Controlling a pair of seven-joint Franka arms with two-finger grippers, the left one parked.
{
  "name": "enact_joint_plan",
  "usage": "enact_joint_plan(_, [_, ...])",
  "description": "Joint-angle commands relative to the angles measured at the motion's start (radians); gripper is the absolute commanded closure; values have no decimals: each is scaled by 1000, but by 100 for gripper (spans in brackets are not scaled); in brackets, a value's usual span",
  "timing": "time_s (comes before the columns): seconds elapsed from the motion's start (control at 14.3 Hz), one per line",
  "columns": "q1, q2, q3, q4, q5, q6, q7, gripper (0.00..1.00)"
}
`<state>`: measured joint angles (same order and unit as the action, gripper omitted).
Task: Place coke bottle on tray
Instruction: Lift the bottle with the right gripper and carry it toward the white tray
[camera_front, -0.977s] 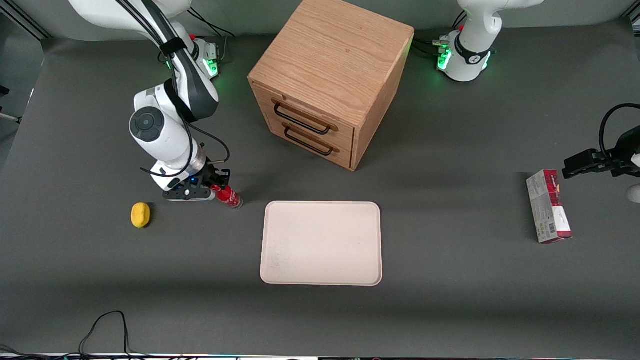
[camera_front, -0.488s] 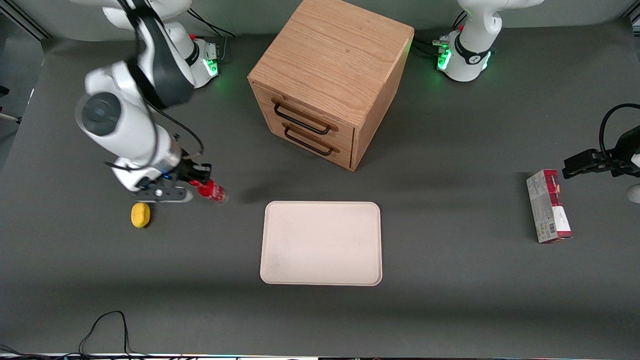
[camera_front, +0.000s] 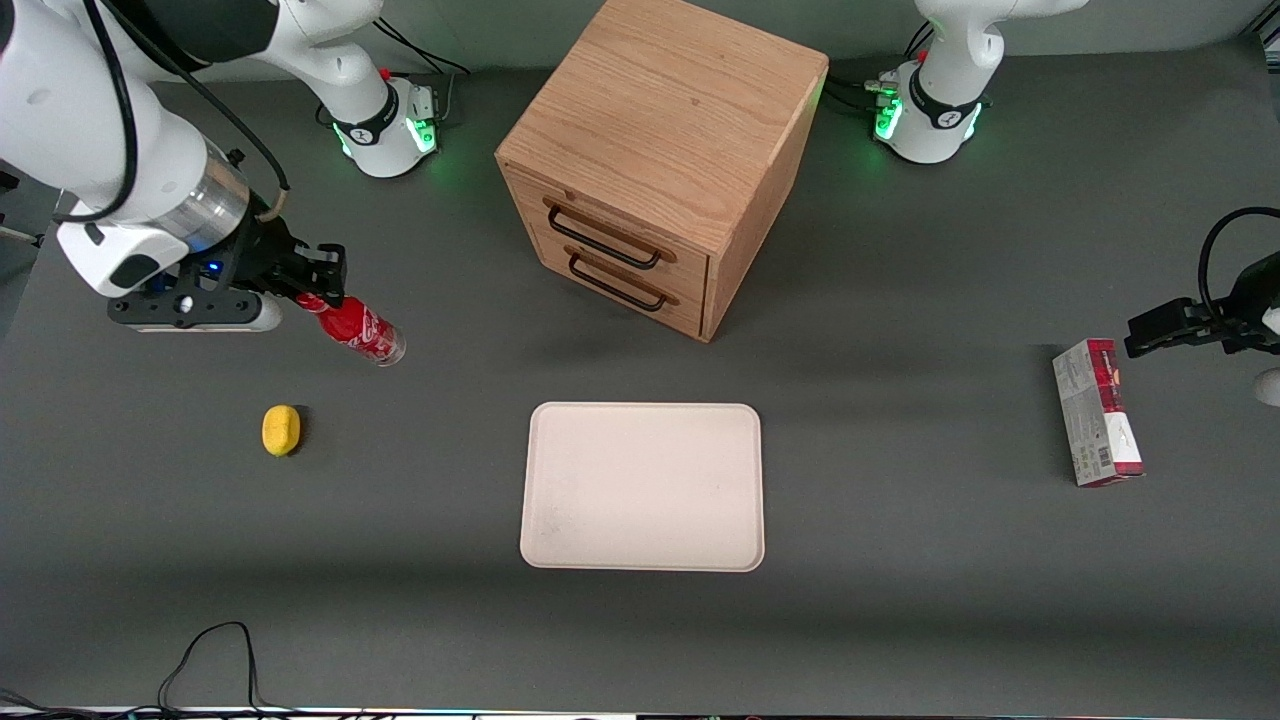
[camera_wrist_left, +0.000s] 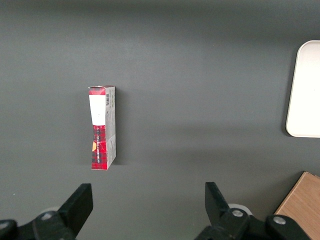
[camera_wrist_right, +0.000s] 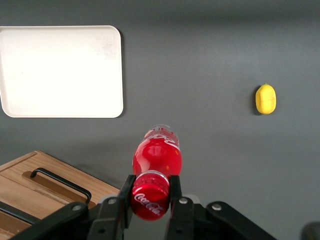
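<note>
The two black fingers (camera_wrist_right: 174, 192) press against either side of the red cap of the coke bottle (camera_wrist_right: 156, 165), so the gripper (camera_front: 318, 285) is clamped on the bottle's neck. The bottle hangs from the cap, clear of the table (camera_front: 900, 600), with its clear base pointing down and tilted toward the tray (camera_front: 642, 487). Taking the tray as landmark: the held bottle is well apart from it, raised above the table toward the working arm's end and farther from the front camera than the tray. The tray lies flat with nothing on it. A yellow lemon (camera_front: 281, 430) rests on the table toward the working arm's end from the tray. The wooden two-drawer cabinet (camera_front: 660, 160) stands farther from the front camera than the tray. A red-and-grey carton (camera_front: 1096, 411) lies well apart from the tray, toward the parked arm's end.
</note>
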<state>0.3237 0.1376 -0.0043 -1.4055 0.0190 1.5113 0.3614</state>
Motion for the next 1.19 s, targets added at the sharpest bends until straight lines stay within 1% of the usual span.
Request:
enact_joint_plan(0.0, [6,92,4,127,15,-11,7,100])
enact_joint_plan(0.14, [8,224,38,306,13,-22,8,100])
enact_joint_plan(0.35, [11,379,96,489,1,-22,11,100])
enact_joint_plan(0.42, [32,417,118,531,-8,-20,13,100])
enact_joint_plan(0.63, [106,458,122,559,-76,6,10,100])
enact_joint_plan(0.77, [117,477,122,557,-83,41,10,100])
enact_joint_plan(0.91, [117,528,118,557,-85,88,8,100])
enact_joint_plan(1.12, [103,621,110,548,-90,200,4,100])
